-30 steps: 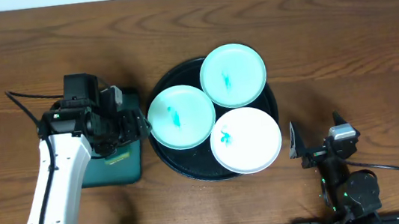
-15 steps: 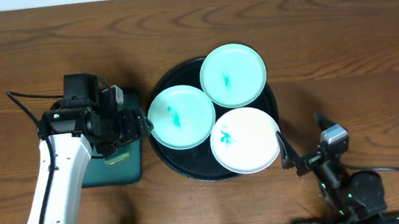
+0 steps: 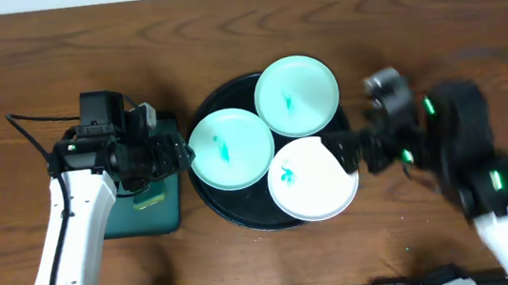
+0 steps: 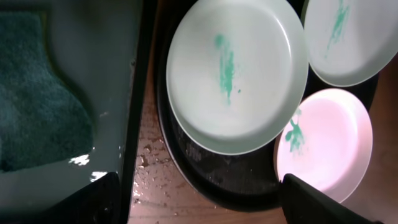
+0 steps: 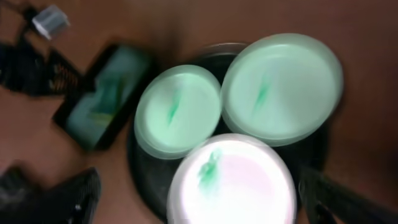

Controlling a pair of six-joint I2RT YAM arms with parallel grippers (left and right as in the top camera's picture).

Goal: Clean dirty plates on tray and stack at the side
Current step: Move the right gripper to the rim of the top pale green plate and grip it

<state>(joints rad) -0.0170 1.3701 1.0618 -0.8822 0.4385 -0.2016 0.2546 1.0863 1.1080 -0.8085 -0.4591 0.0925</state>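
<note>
**a:** overhead first. all three plates sit on the black tray (image 3: 241, 223): left mint plate (image 3: 231, 148), far mint plate (image 3: 297, 96), white plate (image 3: 313, 178). each has a teal smear, so i'd say nothing's cleaned yet. the left gripper (image 3: 177, 159) hangs between the sponge tray (image 3: 161, 211) and the left mint plate, guessing that's set up for wiping.

**b:** the right gripper (image 3: 345, 151) is blurred, over the white plate's rim. plain wooden table (image 3: 433, 26) all round, probably where the stack goes.

**a:** left wrist view: fingers (image 4: 93, 202) spread wide, nothing held. the green sponge (image 4: 37, 118) lies in its tray, water drops (image 4: 148, 152) on the wood by the rim.

**b:** right wrist view is smeary, but its fingers (image 5: 74, 196) look wide apart and empty too, with the white plate right below. grabbing that one looks like the plan.
</note>
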